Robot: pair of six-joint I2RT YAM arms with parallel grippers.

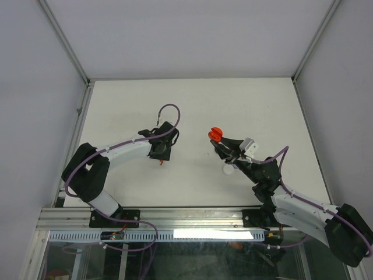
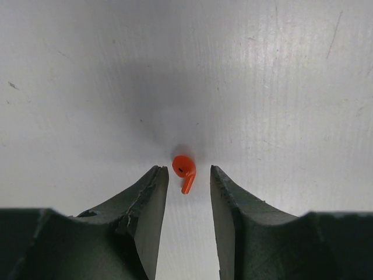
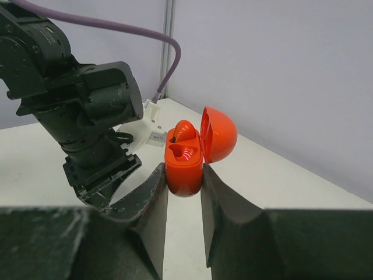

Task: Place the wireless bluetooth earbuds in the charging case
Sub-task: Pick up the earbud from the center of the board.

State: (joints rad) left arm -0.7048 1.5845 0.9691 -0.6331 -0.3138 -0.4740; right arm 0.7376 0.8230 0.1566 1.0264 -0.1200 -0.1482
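Open table [image 1: 192, 99] along far edge, gap between left gripper [image 1: 159, 160] and right gripper [image 1: 217, 139] mid-table, walls [image 1: 35, 87] hemming both sides.

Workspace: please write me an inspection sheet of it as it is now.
Surface: white table, faint scuffs.
Job's things: red earbud lying on the table; red charging case held, lid open.
Clutter: small white thing by the right arm, unidentifiable.
Grippers: left gripper open, fingers either side of the earbud, not touching; right gripper shut on the charging case.
Cables: purple cable along each arm.
Surroundings: grey walls; metal rail at the near edge.
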